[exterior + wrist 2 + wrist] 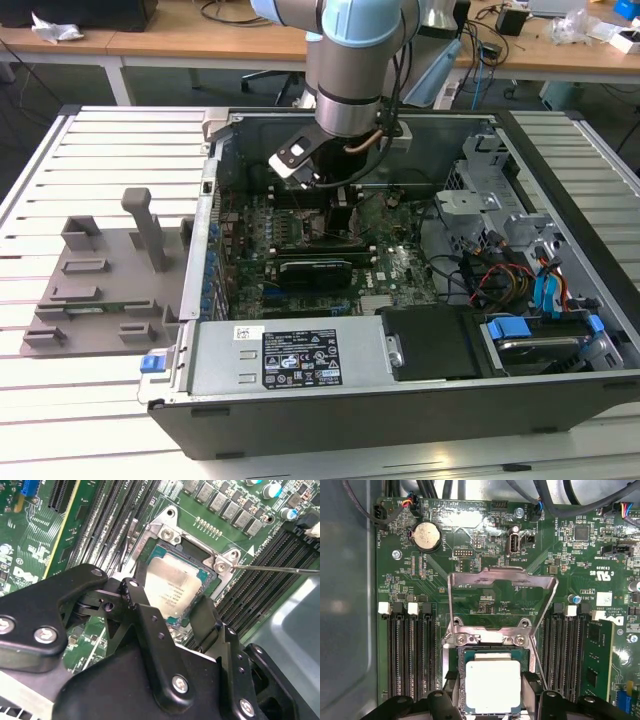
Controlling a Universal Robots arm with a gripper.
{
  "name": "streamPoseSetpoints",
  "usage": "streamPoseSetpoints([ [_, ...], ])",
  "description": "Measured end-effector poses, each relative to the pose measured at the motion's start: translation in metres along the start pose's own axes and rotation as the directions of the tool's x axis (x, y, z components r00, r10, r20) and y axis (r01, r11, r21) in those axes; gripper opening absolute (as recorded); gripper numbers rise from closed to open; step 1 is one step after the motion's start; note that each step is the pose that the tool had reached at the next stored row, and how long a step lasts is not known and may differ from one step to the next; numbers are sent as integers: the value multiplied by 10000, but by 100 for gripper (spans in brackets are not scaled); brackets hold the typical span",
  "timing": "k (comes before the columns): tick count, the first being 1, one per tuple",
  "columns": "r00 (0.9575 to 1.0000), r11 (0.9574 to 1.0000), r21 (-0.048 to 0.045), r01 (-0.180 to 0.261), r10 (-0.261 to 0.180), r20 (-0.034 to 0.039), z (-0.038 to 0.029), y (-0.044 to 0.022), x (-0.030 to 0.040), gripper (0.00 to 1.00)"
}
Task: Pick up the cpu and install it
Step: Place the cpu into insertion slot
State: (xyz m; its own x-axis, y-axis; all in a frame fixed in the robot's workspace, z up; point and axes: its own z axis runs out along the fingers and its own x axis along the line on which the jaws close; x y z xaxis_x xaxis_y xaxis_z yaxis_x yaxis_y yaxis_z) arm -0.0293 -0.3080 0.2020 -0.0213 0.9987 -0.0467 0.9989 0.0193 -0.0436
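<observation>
The cpu (172, 587) (492, 685), a flat square chip with a silvery metal top, lies level in the socket frame (165, 530) on the green motherboard. My gripper (167, 602) (492, 692) reaches down into the open computer case (400, 400) and straddles it. One black finger (131, 594) is at one edge of the chip and the other finger (204, 615) at the opposite edge, so it is closed on the cpu. The socket's metal load plate (502, 580) stands flipped open beyond the chip. In the exterior view the gripper (340, 205) hangs over the board's middle.
Memory slots (410, 655) flank the socket on both sides. A thin metal lever (280, 570) sticks out beside the frame. A grey tray with upright posts (110, 280) sits outside the case at the exterior view's left. Drive cages and cables (500, 260) crowd the right.
</observation>
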Motion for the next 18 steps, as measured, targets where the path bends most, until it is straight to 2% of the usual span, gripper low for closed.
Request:
streamPoseSetpoints([
  [11, 10000, 10000, 3, 2, -2, 35, 7, -1, -2, 61],
  [18, 10000, 10000, 2, 2, -2, 21, 33, -17, 2, 61],
])
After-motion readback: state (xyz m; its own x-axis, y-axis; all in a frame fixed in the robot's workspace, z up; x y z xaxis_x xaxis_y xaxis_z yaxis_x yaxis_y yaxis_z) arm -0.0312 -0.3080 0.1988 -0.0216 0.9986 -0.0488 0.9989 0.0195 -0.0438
